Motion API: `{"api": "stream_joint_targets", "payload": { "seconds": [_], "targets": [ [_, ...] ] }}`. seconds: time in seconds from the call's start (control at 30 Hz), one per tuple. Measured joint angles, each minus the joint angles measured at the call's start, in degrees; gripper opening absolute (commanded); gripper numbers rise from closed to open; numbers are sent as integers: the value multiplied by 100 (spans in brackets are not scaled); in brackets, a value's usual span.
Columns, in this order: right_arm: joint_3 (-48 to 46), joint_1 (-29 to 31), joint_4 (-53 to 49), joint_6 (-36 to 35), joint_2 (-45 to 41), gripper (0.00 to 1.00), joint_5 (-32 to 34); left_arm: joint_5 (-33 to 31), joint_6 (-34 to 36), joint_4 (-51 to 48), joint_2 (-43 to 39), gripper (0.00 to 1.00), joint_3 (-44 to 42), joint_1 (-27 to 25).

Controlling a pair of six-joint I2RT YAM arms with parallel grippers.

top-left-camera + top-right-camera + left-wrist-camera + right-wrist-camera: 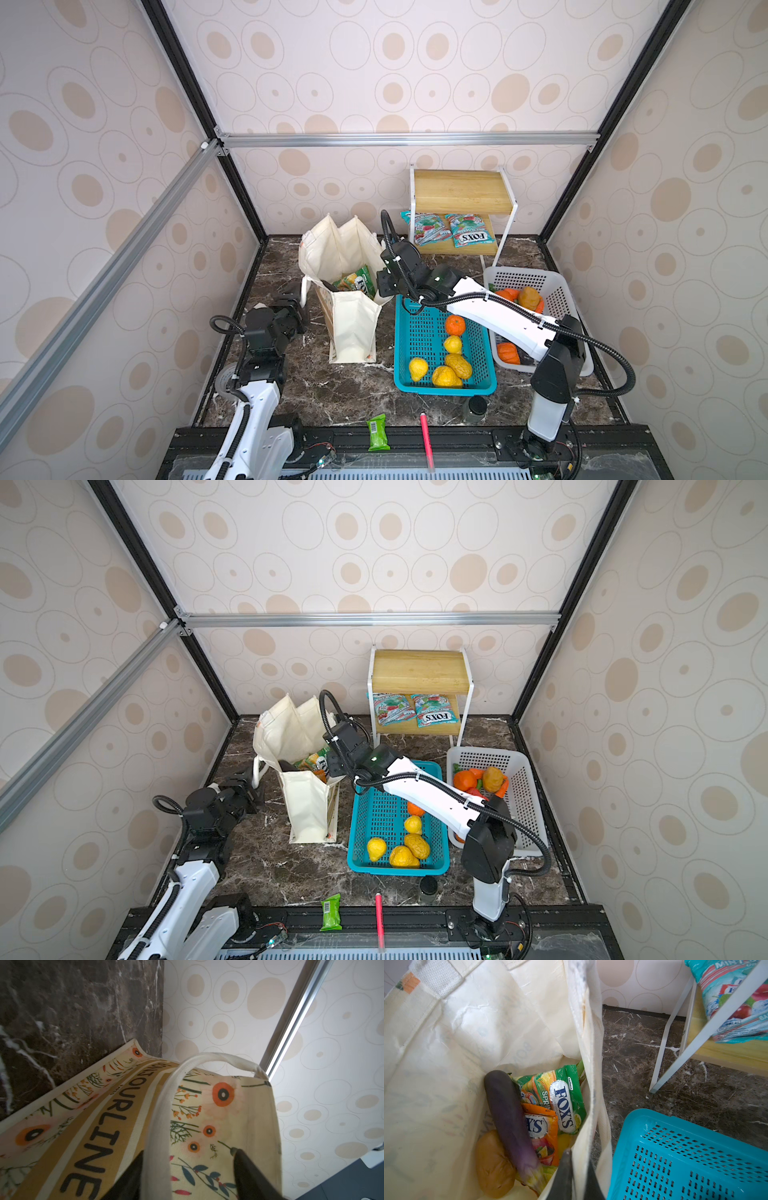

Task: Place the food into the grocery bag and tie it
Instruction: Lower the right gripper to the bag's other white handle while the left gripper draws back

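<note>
We are facing the grocery bag's [239, 1122] floral side, its white strap handle [160, 1113] running between our parted jaws, dark desk [72, 1001] beyond.

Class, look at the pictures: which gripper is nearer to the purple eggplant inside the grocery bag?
Right. The right gripper pinches the grocery bag at its rim, over the eggplant lying inside. The left gripper is outside the bag, jaws open around its strap handle.

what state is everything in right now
grocery bag, upright, mouth open, not tied
eggplant, inside the bag
green Fox's packet, inside the bag
orange Fox's packet, inside the bag
left hand, open, straddling a strap handle
right hand, shut on the bag's rim
blue basket, holds loose fruit
</note>
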Motion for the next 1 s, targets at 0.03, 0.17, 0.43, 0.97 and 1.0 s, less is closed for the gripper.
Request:
{"api": "stream_joint_targets", "payload": {
  "seconds": [0.03,0.17,0.43,0.97,1.0],
  "targets": [
    [0,0,0,0,0,0,0,0,-20,131,4,0,0,-9],
    [0,-2,0,-2,-2,11,-46,-210,138,356,-162,0,4,17],
    [-85,-7,-39,0,-258,64,-219,-1139,2437,-1025,-374,0,1685,166],
    [-2671,-1296,1058,2065,-2830,99,-1040,-1976,4247,-1952,-503,0,2251,175],
    [-2852,-1425,1091,2273,-2852,100,-1141,-2006,4282,-1982,-522,0,2251,177]
  ]
}}
